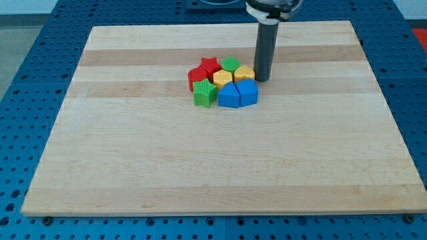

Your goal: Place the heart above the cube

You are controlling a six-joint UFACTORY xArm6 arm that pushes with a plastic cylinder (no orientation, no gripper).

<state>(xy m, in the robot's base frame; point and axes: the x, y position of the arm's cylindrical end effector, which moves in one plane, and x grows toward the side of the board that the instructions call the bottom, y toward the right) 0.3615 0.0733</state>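
Several blocks form a tight cluster at the board's upper middle. The yellow heart (pixel 244 73) is at the cluster's right. The blue cube (pixel 247 93) sits just below it, touching it. My tip (pixel 262 80) stands on the board right beside the heart's right edge, touching it or nearly so, and up and to the right of the cube. The rod rises straight up from the tip to the view's top.
Also in the cluster are a red star (pixel 210 65), a green round block (pixel 231 64), a yellow hexagon (pixel 221 78), a red block (pixel 197 78), a green star (pixel 205 94) and a second blue block (pixel 229 96). The wooden board (pixel 133 167) lies on a blue perforated table.
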